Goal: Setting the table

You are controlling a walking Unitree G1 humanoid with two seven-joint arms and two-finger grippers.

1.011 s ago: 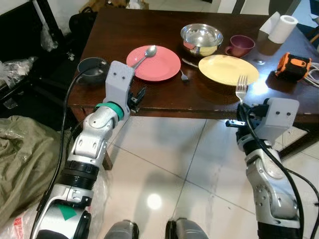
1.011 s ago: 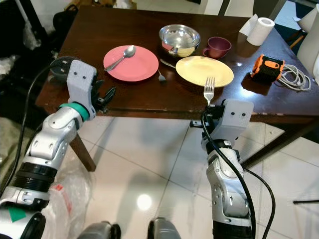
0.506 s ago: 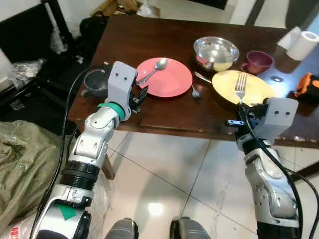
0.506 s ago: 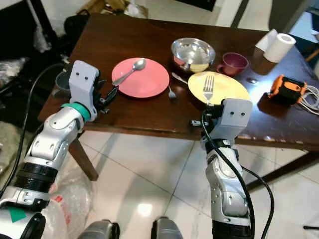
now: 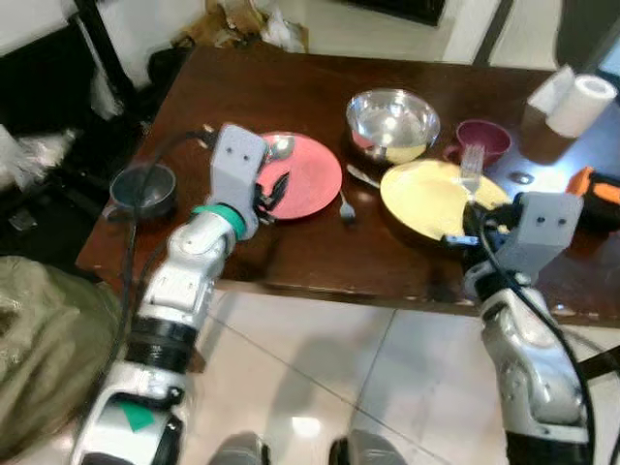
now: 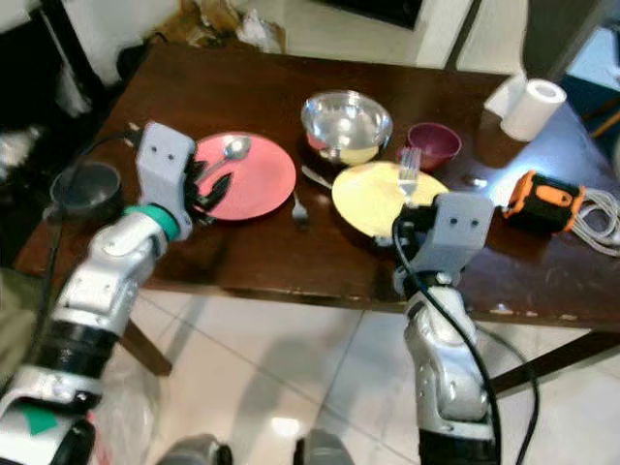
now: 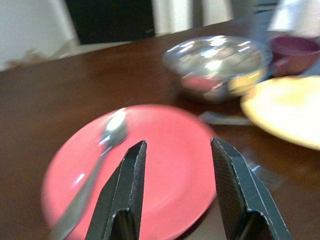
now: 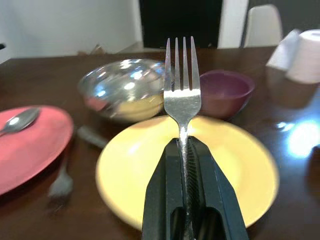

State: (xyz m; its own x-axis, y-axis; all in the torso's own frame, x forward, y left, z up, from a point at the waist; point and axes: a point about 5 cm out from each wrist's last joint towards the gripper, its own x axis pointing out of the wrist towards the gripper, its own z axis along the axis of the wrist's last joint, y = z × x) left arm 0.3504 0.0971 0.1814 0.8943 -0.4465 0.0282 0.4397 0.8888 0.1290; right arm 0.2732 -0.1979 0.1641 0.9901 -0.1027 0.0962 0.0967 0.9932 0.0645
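My right gripper [image 8: 182, 145] is shut on a silver fork [image 8: 182, 90] held tines up, at the near edge of a yellow plate [image 5: 436, 199] on the dark wooden table [image 5: 291, 242]. To its left lies a red plate [image 5: 310, 174] carrying a spoon [image 7: 97, 162]. My left gripper [image 7: 175, 150] hovers open over the near rim of that red plate. A second small fork [image 5: 345, 205] rests on the table between the two plates. Behind them stand a steel bowl [image 5: 392, 124] and a maroon cup [image 5: 482, 140].
A dark mug [image 5: 143, 189] sits at the table's left edge. A paper towel roll [image 5: 581, 105] and an orange and black device [image 6: 542, 199] with a cable lie at the right. Tiled floor lies below the near table edge, with a greenish cloth [image 5: 39, 358] at left.
The camera has come closer to the table, blurring the view. Both grippers now reach over the table's near edge, the left above the red plate and the right with the fork at the yellow plate.
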